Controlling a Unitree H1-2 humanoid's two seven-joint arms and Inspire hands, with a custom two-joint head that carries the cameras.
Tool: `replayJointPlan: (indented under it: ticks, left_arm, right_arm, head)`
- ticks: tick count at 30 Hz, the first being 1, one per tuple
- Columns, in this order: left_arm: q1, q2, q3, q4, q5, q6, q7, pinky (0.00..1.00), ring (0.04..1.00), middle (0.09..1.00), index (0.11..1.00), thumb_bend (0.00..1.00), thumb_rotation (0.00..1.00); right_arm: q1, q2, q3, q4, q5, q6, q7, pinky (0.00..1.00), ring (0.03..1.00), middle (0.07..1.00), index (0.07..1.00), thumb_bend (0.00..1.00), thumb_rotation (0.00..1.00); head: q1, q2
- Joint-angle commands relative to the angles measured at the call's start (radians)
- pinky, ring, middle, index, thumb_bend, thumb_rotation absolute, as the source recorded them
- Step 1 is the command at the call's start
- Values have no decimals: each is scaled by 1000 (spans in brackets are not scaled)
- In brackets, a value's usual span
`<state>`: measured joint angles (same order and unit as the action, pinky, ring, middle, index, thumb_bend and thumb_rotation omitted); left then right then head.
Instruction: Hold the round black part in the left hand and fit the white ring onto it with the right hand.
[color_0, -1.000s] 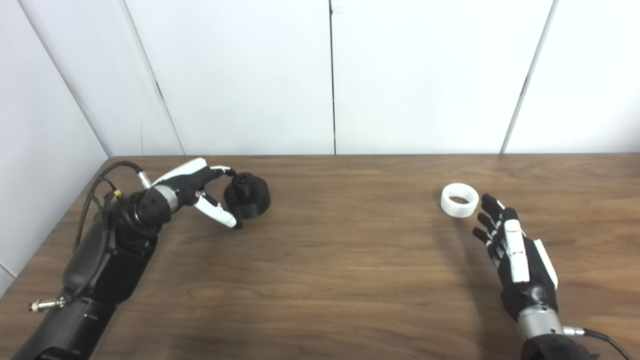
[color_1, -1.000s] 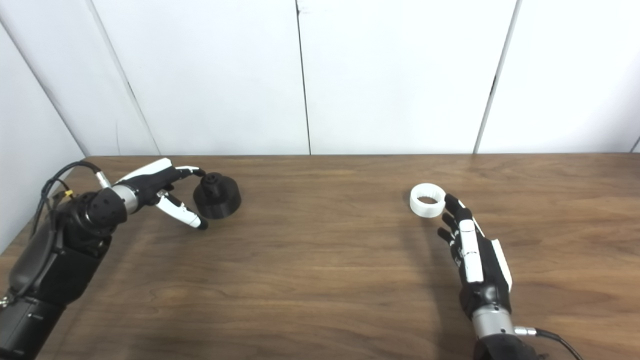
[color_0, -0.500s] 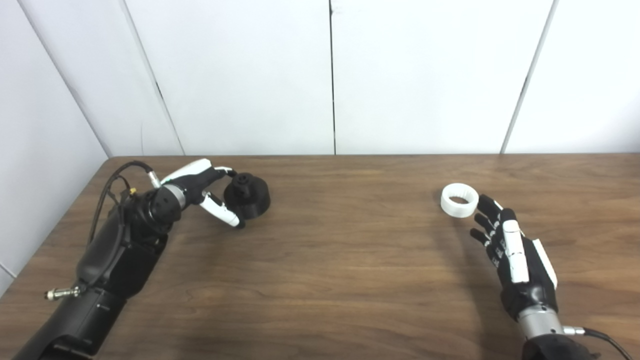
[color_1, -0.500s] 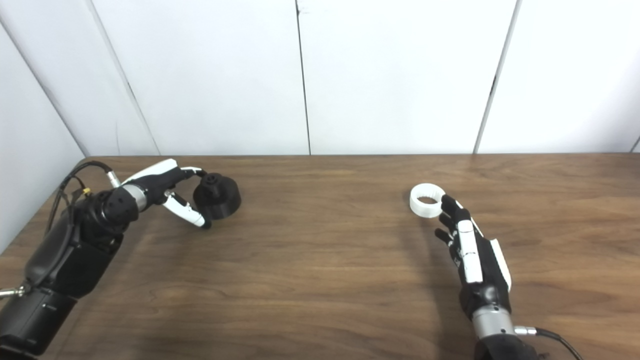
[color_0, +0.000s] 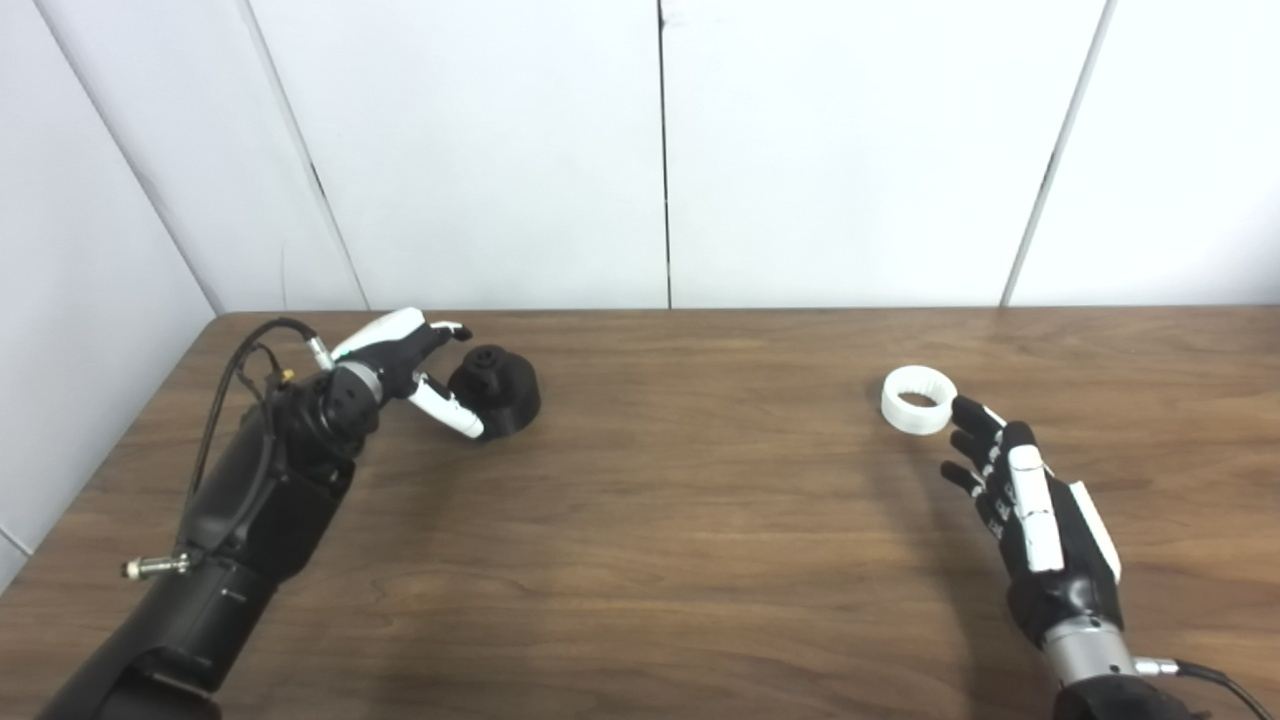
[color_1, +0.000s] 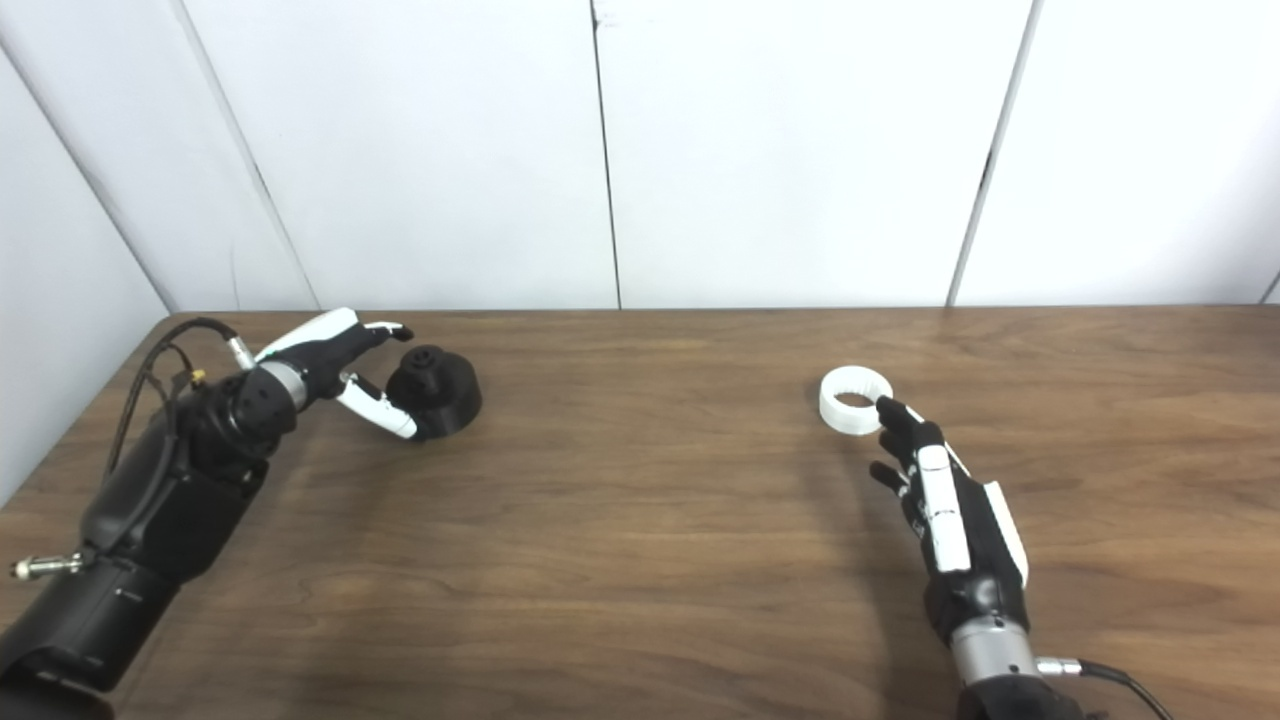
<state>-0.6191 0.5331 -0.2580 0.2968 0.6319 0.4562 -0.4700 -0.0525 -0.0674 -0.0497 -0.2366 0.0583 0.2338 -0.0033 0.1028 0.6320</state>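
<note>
Your left hand (color_0: 405, 365) was spread, holding nothing, with the round black part (color_0: 495, 390) on the worktop (color_0: 660, 520) just to its right, between thumb and fingers. Your right hand (color_0: 1020, 490) was likewise unclenched and empty, its fingertips just short of the white ring (color_0: 918, 400), which lay flat ahead and slightly left.

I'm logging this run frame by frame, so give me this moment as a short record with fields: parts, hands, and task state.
black part: round black part standing on the table, far left
ring: white ring lying flat on the table, right side
left hand: left hand open, fingers spread beside the black part, not holding it
right hand: right hand open, fingertips at the ring's near edge
task state: nothing lifted, ring not fitted
</note>
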Motion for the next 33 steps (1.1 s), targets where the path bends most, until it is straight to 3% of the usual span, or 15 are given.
replayJointPlan:
  ticks: [1, 10, 33]
  left_arm:
    - [-73, 19, 3, -7, 14, -23, 46, 979, 1000, 993, 899, 968, 209]
    - [-69, 23, -17, -21, 9, -16, 41, 923, 1000, 973, 915, 978, 237]
    - [-64, 20, -45, -6, 11, -53, 60, 871, 1000, 973, 823, 933, 262]
  right_arm:
    - [-19, -3, 0, -39, 4, -37, 10, 868, 933, 911, 848, 488, 1000]
    - [-18, -4, -5, -44, 13, -42, 10, 890, 942, 912, 855, 505, 1000]
    - [-16, -11, -11, -57, 22, -39, 9, 884, 934, 903, 857, 509, 1000]
  head:
    - [-2, 2]
    - [-3, 4]
    - [-10, 7]
